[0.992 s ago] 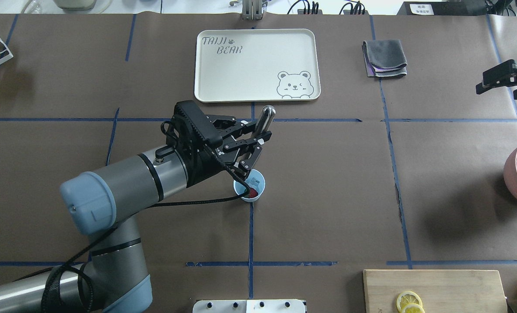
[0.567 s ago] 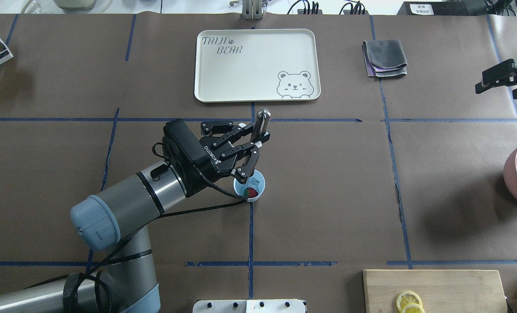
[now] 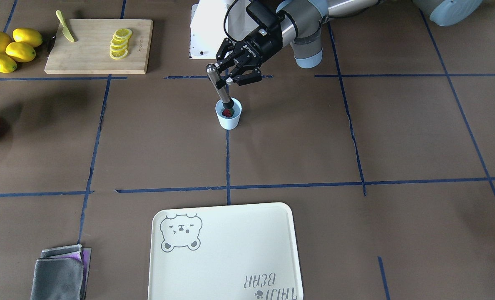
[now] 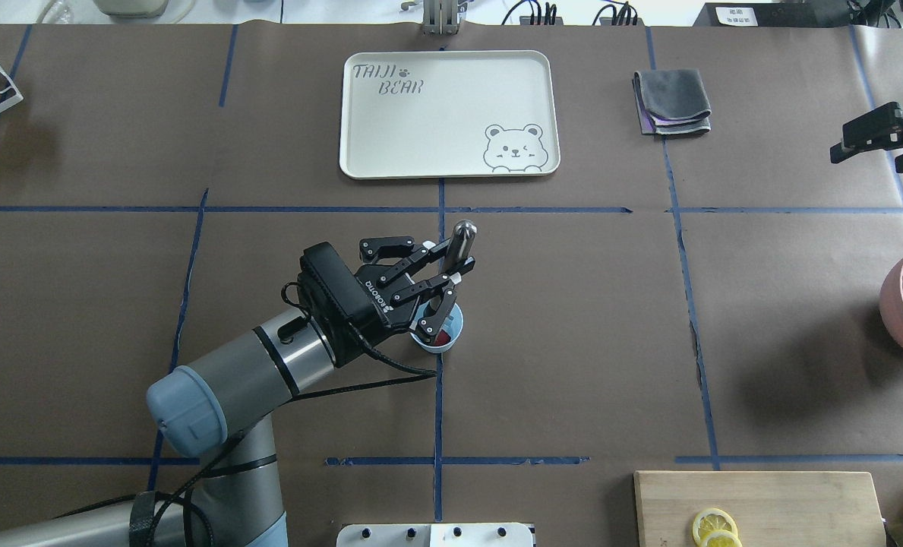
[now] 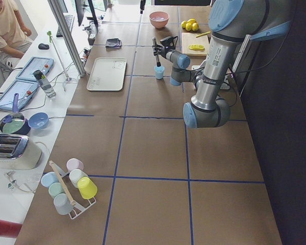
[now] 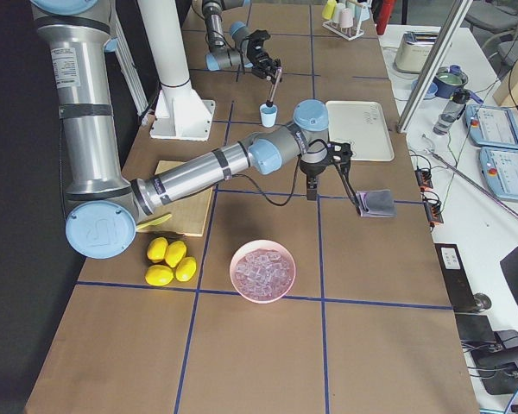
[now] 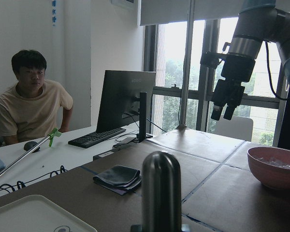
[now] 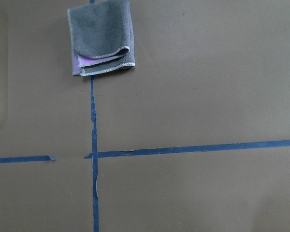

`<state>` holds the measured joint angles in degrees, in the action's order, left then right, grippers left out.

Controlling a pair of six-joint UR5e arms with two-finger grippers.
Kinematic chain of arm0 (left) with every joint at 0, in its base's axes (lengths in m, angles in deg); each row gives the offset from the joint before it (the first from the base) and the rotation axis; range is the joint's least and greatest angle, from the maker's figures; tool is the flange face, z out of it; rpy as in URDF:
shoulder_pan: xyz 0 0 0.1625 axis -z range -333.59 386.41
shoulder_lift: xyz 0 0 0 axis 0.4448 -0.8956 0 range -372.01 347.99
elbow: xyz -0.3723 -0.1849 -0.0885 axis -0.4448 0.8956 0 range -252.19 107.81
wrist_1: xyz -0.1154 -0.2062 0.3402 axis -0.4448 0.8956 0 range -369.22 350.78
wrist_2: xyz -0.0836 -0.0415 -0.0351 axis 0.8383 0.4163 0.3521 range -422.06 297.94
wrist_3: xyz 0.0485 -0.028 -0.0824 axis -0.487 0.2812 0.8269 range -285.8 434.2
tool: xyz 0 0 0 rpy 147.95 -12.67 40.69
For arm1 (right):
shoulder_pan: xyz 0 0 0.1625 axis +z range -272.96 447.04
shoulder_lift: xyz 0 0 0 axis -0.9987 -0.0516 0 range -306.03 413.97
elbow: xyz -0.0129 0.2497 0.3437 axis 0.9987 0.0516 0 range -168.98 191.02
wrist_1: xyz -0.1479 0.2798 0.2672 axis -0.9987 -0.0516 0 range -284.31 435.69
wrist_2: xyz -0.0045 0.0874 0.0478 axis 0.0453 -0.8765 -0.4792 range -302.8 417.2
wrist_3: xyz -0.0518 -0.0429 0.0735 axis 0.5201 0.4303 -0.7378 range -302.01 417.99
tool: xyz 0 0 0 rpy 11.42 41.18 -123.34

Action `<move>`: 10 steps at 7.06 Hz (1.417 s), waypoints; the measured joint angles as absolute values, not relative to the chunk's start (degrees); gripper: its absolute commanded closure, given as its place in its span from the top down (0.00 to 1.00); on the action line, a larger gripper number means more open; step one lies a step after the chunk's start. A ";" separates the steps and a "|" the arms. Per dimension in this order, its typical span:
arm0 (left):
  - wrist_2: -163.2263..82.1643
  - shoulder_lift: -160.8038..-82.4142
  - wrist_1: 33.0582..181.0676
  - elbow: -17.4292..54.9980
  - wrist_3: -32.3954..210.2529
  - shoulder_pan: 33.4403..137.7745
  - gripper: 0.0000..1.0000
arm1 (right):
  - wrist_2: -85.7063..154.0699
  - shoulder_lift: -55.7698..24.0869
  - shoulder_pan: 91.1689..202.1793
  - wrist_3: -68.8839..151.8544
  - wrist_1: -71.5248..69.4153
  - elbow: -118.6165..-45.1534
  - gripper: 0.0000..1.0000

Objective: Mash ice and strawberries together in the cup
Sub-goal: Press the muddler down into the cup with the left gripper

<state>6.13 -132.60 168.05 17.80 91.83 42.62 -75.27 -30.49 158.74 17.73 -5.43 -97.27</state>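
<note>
My left claw (image 4: pixel 455 270) stays clamped on the steel muddler (image 3: pixel 219 83) and has sunk nearer, lowering its tip toward the strawberry (image 3: pixel 228 112) inside the blue cup (image 3: pixel 229 121). I judge this the lowering before a mashing press. The ice is visible in the pink bowl.

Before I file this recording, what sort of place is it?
Probably a robotics lab staged as a drink-prep bench: a table gridded with blue tape, an operator seated by a monitor beside it, and a cutting board with lemon slices.
</note>
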 measured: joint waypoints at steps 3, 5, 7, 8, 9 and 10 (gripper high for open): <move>6.12 -132.82 171.83 12.97 91.27 42.36 0.01 | -75.25 -30.47 158.72 17.73 -5.43 -97.03 0.99; 6.13 -132.86 172.07 12.21 91.25 41.97 0.01 | -75.25 -30.46 158.73 17.73 -5.43 -97.00 0.99; 6.14 -132.81 172.09 12.12 91.19 41.60 0.01 | -75.25 -30.42 158.76 17.73 -5.43 -97.00 0.99; 6.14 -132.81 172.10 12.11 91.17 41.56 0.00 | -75.25 -30.41 158.76 17.73 -5.43 -96.99 0.99; 6.14 -132.92 172.07 12.27 91.16 41.53 0.00 | -75.25 -30.41 158.76 17.73 -5.43 -97.00 0.99; 6.12 -133.49 172.02 12.82 91.16 41.64 0.00 | -75.27 -30.41 158.76 17.73 -5.43 -96.99 0.99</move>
